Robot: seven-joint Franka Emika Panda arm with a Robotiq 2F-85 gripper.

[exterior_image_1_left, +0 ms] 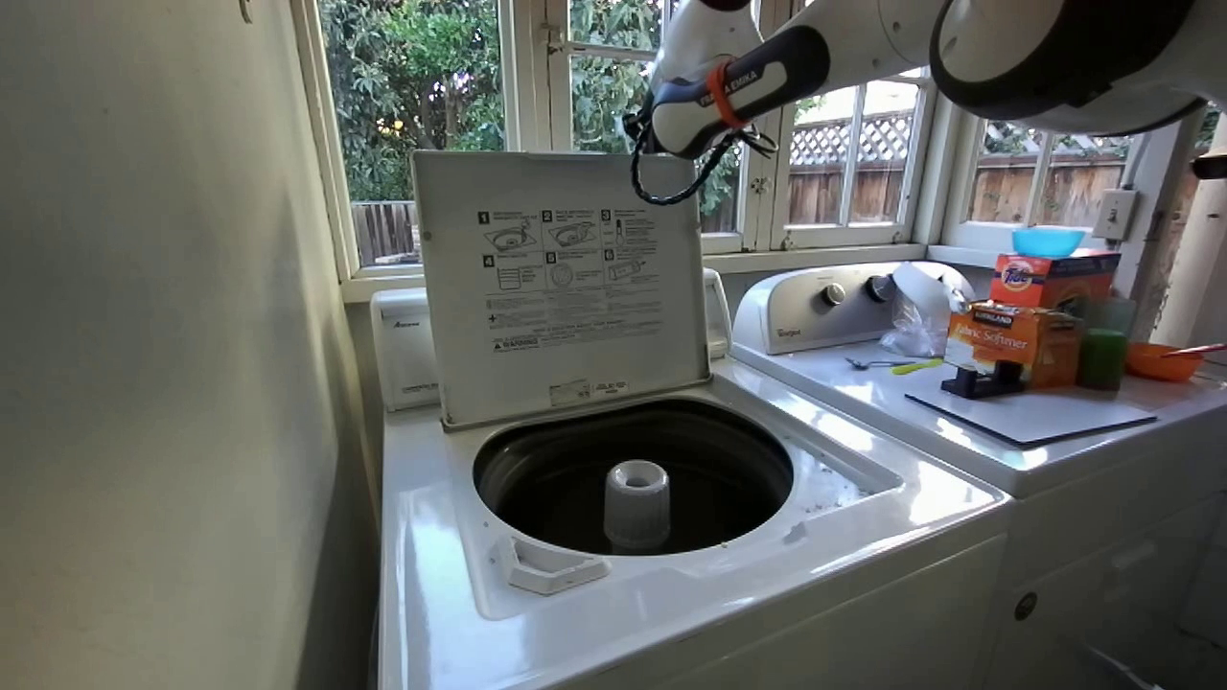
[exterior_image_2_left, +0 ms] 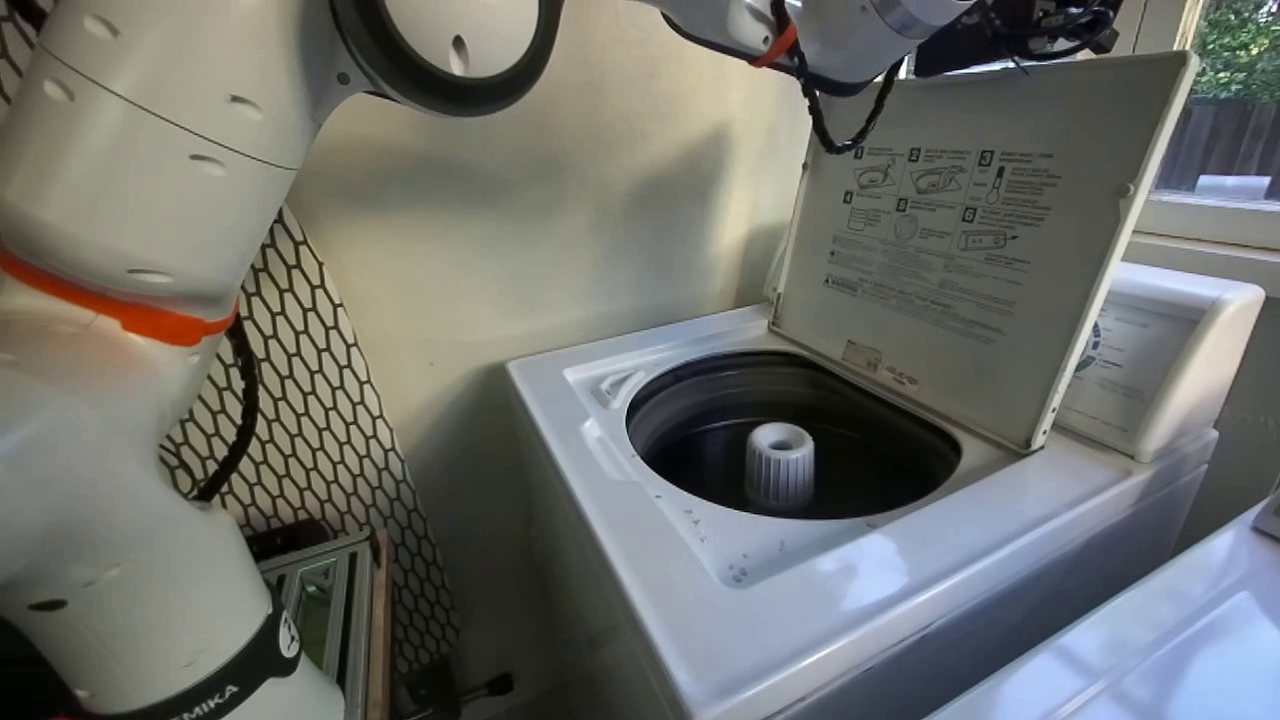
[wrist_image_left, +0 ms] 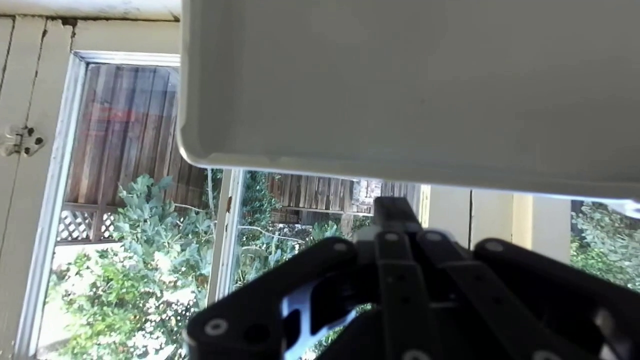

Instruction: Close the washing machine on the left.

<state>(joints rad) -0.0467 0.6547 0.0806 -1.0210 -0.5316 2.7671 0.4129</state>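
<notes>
The washing machine (exterior_image_1_left: 690, 585) is a white top-loader; its lid (exterior_image_1_left: 572, 287) stands raised above a dark round tub (exterior_image_1_left: 556, 479). It sits between a pale wall (exterior_image_1_left: 182, 383) and a second white appliance (exterior_image_1_left: 1102, 517), near windows (exterior_image_1_left: 412, 86). The pincer (wrist_image_left: 397, 212) is closed, near the lid.

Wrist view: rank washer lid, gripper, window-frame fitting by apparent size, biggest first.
1. Washer lid, cut off by the picture edge
2. Gripper, also cut off; nearness enlarges it
3. Window-frame fitting, by far the smallest

True sizes may order differently.
</notes>
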